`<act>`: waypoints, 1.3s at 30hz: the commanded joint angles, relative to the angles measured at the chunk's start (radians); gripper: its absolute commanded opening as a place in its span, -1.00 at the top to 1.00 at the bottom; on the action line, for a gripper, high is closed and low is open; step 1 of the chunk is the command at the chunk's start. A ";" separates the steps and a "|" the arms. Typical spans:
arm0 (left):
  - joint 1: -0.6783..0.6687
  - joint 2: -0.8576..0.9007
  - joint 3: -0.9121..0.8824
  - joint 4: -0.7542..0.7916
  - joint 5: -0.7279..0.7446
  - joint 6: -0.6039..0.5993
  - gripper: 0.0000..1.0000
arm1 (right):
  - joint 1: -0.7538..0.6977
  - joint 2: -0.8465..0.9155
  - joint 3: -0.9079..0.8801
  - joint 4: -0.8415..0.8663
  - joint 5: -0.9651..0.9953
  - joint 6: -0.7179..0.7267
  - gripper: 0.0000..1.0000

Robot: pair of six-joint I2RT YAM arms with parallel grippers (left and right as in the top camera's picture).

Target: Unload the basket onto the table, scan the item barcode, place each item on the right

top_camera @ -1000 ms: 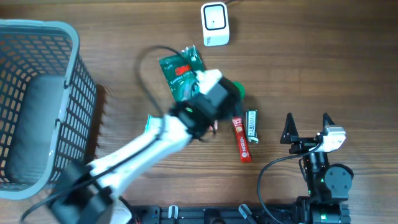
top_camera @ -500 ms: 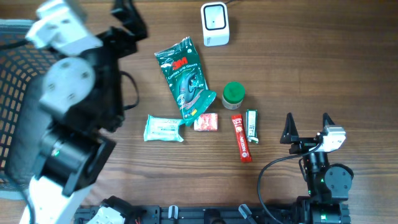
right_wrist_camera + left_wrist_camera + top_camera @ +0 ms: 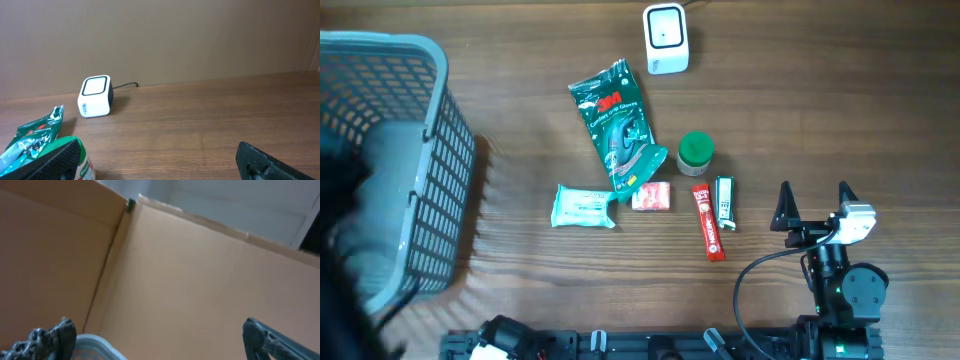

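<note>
Right arm on screen: a black, rounded body with a small green light glowing on it and a white block at the wrist. The right gripper carries 2 black, pointed fingers. A black cable loops off the side. The left gripper has dark grey fingers with a rough, knobbly surface.

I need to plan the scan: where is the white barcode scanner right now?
In the overhead view the white scanner sits top centre, up and right of the green glove packet.
</note>
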 commanded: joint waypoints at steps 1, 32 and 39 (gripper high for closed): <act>0.109 -0.146 0.006 -0.113 0.210 -0.169 -1.00 | 0.003 -0.006 -0.002 0.002 0.014 0.015 -1.00; 0.361 -0.582 -0.108 -0.283 0.825 -0.196 -1.00 | 0.003 0.208 0.390 -0.192 -0.589 0.653 -0.99; 0.331 -0.725 -0.138 -0.332 0.821 -0.109 -1.00 | 0.003 0.777 0.912 -0.674 -0.437 0.389 -0.99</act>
